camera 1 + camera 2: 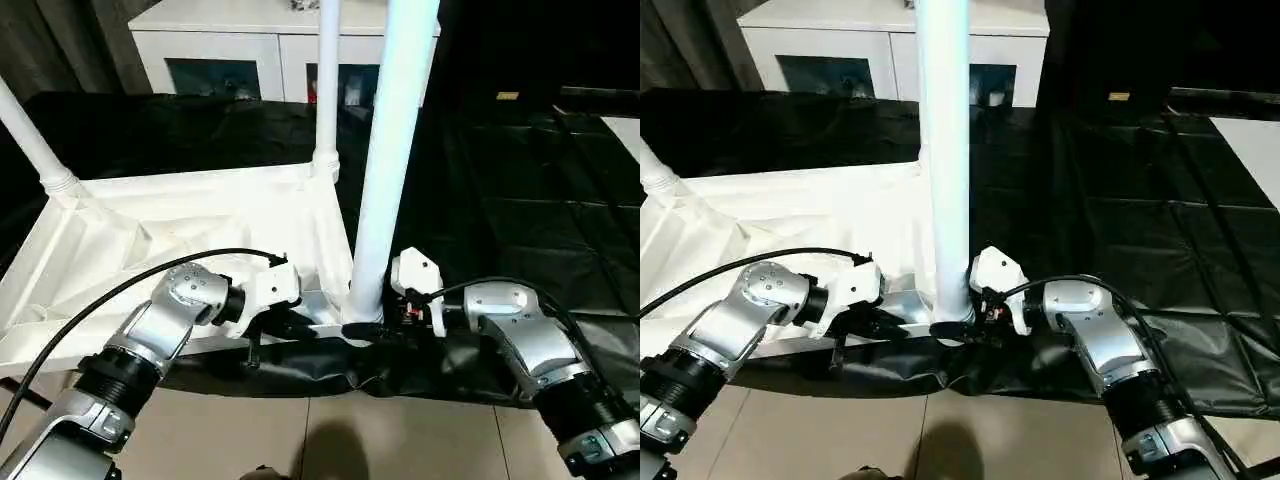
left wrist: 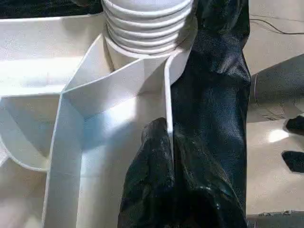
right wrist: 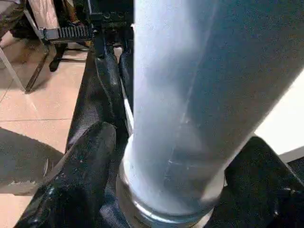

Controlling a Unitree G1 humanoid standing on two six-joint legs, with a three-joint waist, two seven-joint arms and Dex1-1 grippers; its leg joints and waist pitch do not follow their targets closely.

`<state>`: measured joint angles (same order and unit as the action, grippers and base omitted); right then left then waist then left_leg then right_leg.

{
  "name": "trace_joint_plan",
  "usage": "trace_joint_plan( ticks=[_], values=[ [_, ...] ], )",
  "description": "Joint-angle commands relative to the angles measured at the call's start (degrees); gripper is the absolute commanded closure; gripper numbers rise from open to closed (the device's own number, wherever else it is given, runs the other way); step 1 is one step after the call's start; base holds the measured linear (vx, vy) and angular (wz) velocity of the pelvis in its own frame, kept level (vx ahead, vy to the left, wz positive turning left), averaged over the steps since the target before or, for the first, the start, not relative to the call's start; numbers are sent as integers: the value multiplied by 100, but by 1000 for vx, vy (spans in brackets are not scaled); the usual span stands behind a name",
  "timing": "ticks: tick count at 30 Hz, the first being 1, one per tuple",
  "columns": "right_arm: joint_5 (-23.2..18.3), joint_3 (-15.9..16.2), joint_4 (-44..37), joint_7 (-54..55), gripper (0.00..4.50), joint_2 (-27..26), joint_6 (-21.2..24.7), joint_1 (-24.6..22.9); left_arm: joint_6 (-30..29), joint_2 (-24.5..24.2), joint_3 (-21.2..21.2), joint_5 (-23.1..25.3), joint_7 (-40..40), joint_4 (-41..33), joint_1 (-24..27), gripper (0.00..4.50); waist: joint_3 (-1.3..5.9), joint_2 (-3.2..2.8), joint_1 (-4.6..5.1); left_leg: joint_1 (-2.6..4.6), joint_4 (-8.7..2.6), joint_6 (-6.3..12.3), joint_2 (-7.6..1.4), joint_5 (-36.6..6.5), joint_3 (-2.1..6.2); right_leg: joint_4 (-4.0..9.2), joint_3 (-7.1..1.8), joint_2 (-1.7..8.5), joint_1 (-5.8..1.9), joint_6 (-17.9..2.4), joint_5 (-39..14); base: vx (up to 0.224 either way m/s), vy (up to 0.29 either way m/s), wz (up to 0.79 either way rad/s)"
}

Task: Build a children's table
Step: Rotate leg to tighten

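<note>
The left gripper [image 2: 168, 156] is pinching the upturned tabletop [image 1: 190, 225] rim, jaws clamped on it. The right gripper [image 3: 175, 190] is straddling the near leg [image 1: 392, 150], fingers apart around its base.

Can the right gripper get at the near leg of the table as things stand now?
Probably yes. The right gripper already has its two black fingers on either side of the near leg, just above the corner socket, and nothing stands between them.

We note the upturned top [image 1: 200, 230] and its legs [image 1: 390, 150] as plain white, ribbed at the leg base. The bench cover [image 1: 500, 200] is glossy black. Forearms [image 1: 150, 335] are silver, tool fingers [image 2: 161, 190] black. The floor [image 1: 400, 440] is beige tile; the cabinet [image 1: 240, 40] is white.
</note>
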<state>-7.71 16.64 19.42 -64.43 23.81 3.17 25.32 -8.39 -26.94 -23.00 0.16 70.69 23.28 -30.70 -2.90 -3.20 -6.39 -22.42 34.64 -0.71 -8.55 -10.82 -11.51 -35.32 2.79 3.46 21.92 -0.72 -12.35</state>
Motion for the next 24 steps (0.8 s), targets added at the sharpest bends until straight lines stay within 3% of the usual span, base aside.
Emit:
trace_joint_plan(
  ticks=[1,7,15,18,24],
  values=[
    [21,59,68,-148,144,45,-77,60,64,-56,-128,129,120,21,-92,450,390,33,26,161,-400,436,-550,-822,261,345,-289,595,-191,-1482,-272,0,0,0],
    [65,68,143,-259,186,65,-171,89,68,-85,-125,128,154,38,-101,450,397,28,25,158,-389,462,-544,-783,258,329,-285,586,-193,-1516,-157,0,0,0],
    [45,68,225,-196,189,-21,-193,13,76,-50,-58,128,85,110,-116,450,395,37,19,155,-381,489,-544,-767,258,333,-285,594,-193,-1514,-219,0,0,0],
    [27,-79,331,242,190,-252,-25,0,10,107,37,181,-287,286,-180,450,382,33,33,154,-389,469,-538,-825,253,347,-288,585,-178,-1517,-319,0,0,0],
    [230,-302,508,1640,191,-890,455,-27,-306,630,336,265,-1406,822,-470,450,321,49,99,212,-468,39,-537,-1456,278,467,-325,600,-138,-1281,-1458,0,0,0]
  ],
)
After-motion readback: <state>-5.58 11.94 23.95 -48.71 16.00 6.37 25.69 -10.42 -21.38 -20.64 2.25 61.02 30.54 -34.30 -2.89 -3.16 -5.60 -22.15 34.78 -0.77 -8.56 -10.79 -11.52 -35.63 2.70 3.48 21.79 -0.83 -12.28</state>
